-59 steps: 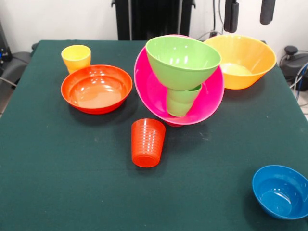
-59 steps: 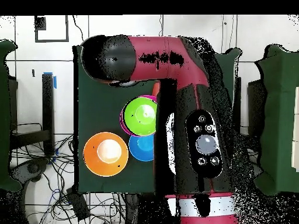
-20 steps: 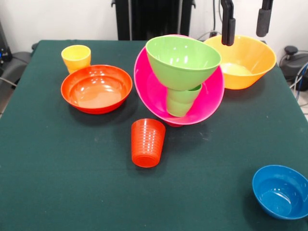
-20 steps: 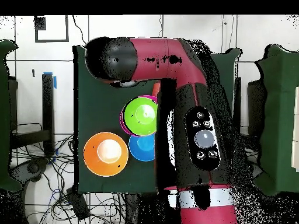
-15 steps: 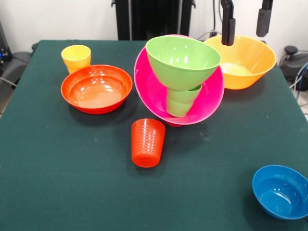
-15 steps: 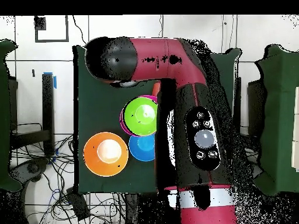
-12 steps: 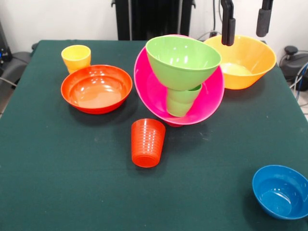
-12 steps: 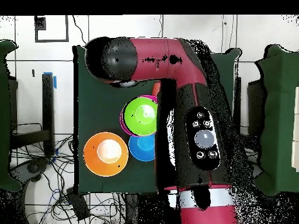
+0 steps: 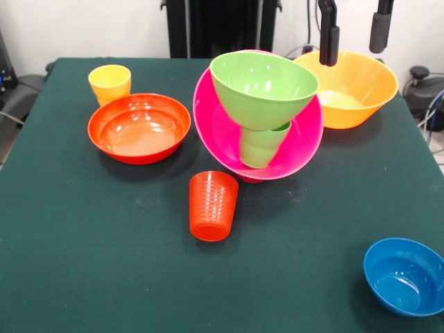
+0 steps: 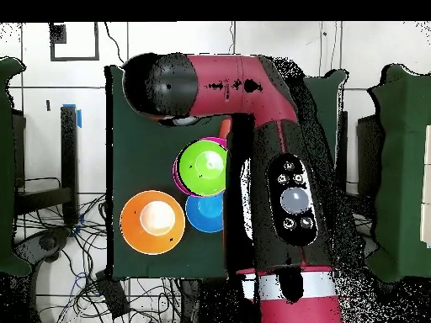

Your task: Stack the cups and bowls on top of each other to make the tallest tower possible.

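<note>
The tower is a tilted large pink bowl (image 9: 305, 142) holding a light green cup (image 9: 260, 147), with a lime green bowl (image 9: 263, 87) on top of the cup. My gripper (image 9: 354, 31) hangs open and empty above the near right blue bowl, to the right of the tower. A ribbed orange-red cup (image 9: 212, 205) stands in front of the tower. The wide red-orange bowl (image 9: 139, 128) and the yellow cup (image 9: 109, 83) sit at the left. From overhead I see the lime green bowl (image 10: 204, 166) and the yellow-orange bowl (image 10: 152, 222); the arm hides the gripper.
A blue bowl (image 9: 404, 276) sits at the near right corner of the green table (image 9: 83, 263). In the overhead view another blue bowl (image 10: 204, 214) lies beside the lime one. The red arm (image 10: 282, 193) covers much of the table there.
Since three seconds ago the gripper has come down a little over the near right blue bowl. It has held still during the last second, and no cup or bowl has moved.
</note>
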Available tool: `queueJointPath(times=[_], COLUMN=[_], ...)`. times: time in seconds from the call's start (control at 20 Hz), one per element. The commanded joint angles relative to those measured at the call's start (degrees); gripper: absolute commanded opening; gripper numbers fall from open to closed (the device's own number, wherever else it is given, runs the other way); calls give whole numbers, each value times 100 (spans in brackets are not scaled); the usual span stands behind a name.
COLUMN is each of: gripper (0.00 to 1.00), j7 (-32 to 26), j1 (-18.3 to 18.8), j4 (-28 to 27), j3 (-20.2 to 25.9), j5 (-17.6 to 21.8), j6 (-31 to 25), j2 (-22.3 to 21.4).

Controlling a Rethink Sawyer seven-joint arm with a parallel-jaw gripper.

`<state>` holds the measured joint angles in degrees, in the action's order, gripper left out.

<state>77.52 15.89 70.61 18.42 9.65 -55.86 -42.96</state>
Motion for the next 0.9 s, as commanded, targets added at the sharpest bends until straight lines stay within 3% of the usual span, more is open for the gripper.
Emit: queueJointPath(times=[0.05,0.9], gripper=[100,100], j7=[190,130], j1=[-27,7], j4=[232,261], j3=[111,135], j5=[216,217], j6=[160,200], j2=[341,348])
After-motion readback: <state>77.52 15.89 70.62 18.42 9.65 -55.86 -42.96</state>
